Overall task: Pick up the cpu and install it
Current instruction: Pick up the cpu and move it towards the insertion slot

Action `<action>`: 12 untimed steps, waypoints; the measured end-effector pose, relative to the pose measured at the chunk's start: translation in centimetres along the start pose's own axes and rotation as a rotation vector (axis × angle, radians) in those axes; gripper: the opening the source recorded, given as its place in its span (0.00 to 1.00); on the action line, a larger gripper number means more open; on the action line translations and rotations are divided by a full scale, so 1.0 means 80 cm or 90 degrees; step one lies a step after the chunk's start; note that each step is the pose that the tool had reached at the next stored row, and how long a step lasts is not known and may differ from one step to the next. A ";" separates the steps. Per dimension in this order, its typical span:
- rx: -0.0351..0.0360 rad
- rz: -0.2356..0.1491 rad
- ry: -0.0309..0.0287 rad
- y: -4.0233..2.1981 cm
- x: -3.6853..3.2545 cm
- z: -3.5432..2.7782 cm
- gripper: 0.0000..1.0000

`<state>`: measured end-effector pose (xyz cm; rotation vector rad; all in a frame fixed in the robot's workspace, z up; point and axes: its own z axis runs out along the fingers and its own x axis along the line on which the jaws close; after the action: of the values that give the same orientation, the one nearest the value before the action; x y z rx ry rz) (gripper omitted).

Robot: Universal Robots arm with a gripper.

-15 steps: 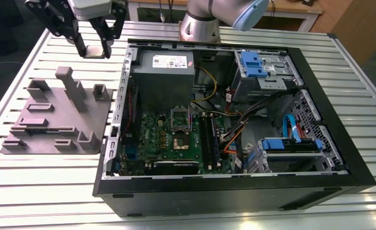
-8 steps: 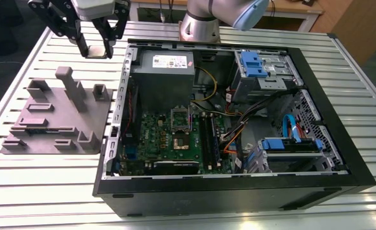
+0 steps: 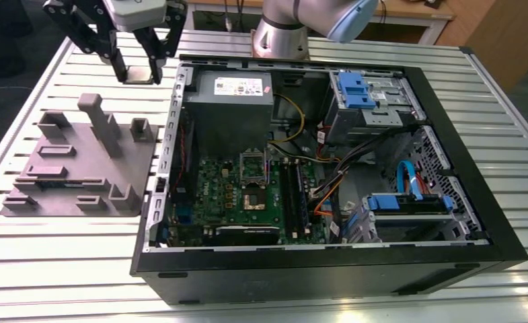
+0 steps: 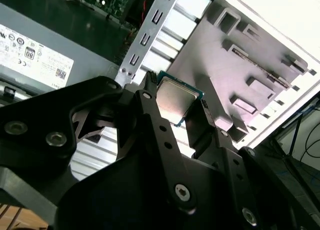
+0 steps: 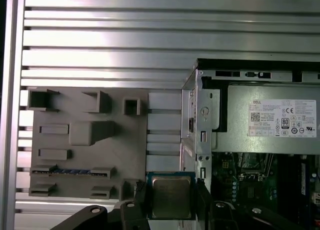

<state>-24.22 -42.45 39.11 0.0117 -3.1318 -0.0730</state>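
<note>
The cpu (image 5: 171, 196) is off the table and in the air, pinched by two opposite edges between the black fingers (image 4: 150, 97) of the gripper (image 3: 139, 71). The tool is clenched on it. In both wrist views the silver-grey metal top faces the wrist, so I'd judge the contact side is pointing down, the way it would have to meet a socket. Gripping it by the edges keeps both flat faces untouched.

From where I stand it hangs above the slatted metal table (image 3: 57, 282), toward the exterior view's left of the open computer case (image 3: 156, 202) and just outside that wall, near the corner where the grey power supply (image 3: 232, 94) sits. The grey moulded holder (image 3: 80, 168) lies on the table just beside the case. Its pockets and posts look made to keep parts in fixed places.

The case lies on its side with the panel off, which turns the green motherboard (image 3: 245, 195) face up for an arm (image 3: 286, 30) working from above. The socket (image 3: 253, 192) sits near the board's middle, well apart from the chip. Nothing is seated in it that I can make out, and I cannot tell whether its frame is open. So the pick-up looks done and the install not yet.
</note>
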 end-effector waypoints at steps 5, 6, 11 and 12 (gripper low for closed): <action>0.0000 0.000 0.0000 -0.0136 -0.0018 0.0004 0.47; 0.0001 0.000 0.0000 -0.0143 -0.0041 0.0004 0.47; 0.0001 0.000 0.0004 -0.0152 -0.0267 0.0006 0.47; 0.0001 0.000 0.0005 -0.0152 -0.0318 0.0007 0.47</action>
<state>-21.67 -43.64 38.97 0.0116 -3.1310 -0.0728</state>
